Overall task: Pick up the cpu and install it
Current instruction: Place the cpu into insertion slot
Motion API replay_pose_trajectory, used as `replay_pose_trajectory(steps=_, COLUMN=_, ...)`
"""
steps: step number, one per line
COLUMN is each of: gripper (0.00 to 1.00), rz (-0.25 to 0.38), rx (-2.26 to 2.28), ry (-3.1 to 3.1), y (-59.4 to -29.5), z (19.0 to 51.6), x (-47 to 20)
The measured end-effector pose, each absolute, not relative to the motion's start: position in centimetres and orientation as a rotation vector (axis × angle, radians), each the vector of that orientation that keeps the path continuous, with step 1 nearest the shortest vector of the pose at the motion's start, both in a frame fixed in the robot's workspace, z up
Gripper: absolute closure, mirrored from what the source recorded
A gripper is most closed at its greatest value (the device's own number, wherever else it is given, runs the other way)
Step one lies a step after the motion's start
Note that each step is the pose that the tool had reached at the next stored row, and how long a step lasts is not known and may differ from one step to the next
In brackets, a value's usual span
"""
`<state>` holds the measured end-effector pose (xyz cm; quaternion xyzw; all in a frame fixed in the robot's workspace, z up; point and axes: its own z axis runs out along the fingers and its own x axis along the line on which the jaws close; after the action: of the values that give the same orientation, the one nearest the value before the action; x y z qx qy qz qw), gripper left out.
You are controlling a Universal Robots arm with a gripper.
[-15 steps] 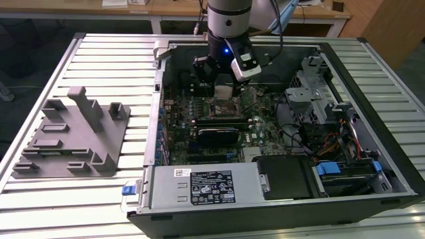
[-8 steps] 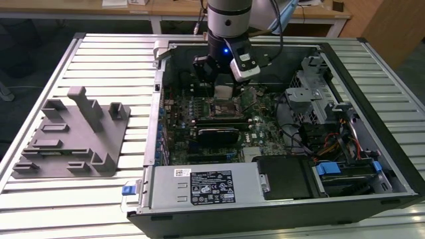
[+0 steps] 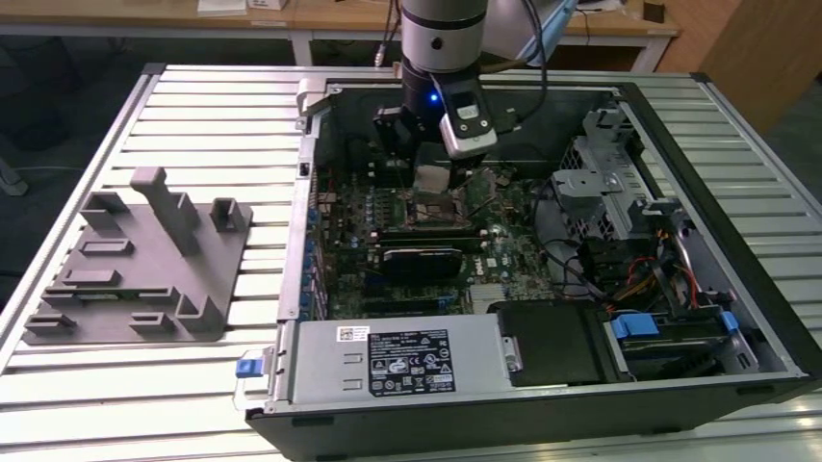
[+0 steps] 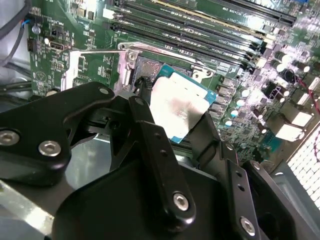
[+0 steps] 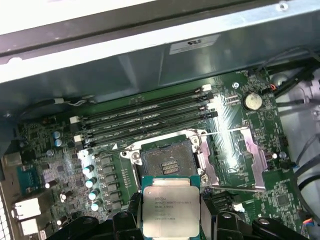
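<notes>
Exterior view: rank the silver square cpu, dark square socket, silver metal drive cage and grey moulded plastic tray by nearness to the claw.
1. Silver square cpu, gripped in the claw.
2. Dark square socket, directly beneath it.
3. Silver metal drive cage, toward the exterior view's right.
4. Grey moulded plastic tray, far off at the exterior view's left.

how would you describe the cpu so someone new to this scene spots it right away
Look inside the open computer case on the slatted table, at the green motherboard. Near its dark empty socket, the cpu is pinched between the black fingers. It is the only flat square with a shiny silver top and thin teal rim.
</notes>
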<state>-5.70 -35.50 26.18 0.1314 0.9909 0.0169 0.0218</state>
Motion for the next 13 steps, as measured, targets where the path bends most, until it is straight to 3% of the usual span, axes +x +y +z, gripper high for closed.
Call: replay_pose_trajectory(steps=13, gripper=0.45, rz=0.049, rx=0.564, ry=3.044, y=-35.5, z=26.18, x=-5.7)
